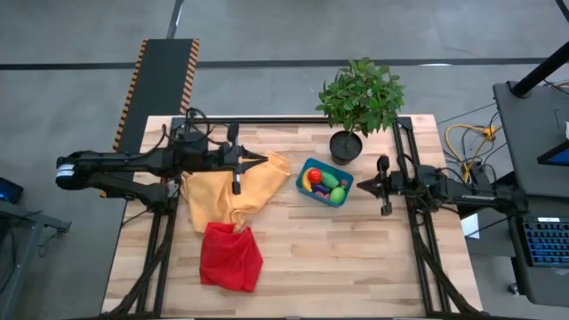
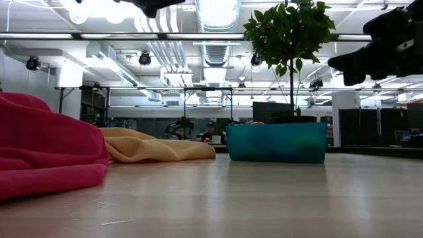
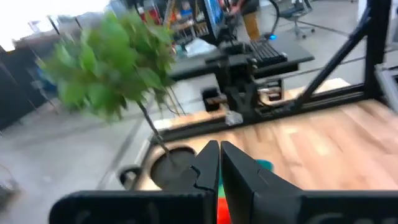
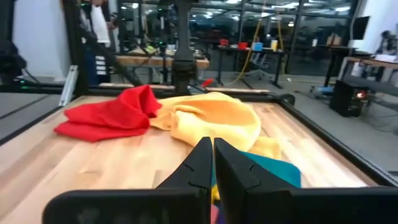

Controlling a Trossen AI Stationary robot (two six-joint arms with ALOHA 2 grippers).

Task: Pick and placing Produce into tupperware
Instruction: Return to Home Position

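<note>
The blue-teal tupperware (image 1: 324, 182) sits mid-table with produce inside it: a red round one (image 1: 315, 175), a green oval (image 1: 338, 193), a bit of yellow banana (image 1: 305, 186) and a purple piece (image 1: 318, 189). In the low view the tupperware (image 2: 277, 143) rests flat on the wood. My left gripper (image 1: 261, 160) is shut, raised over the yellow-orange cloth's far right part, left of the tupperware. My right gripper (image 1: 360, 186) is shut, raised just right of the tupperware. Each wrist view shows its own shut fingers, the left (image 3: 219, 163) and the right (image 4: 212, 163).
A yellow-orange cloth (image 1: 233, 191) lies left of the tupperware, a red cloth (image 1: 230, 256) nearer the table's near edge. A black plant pot (image 1: 345, 146) with a leafy plant (image 1: 361, 93) stands just beyond the tupperware. Bare wood (image 1: 347, 258) shows at the near right.
</note>
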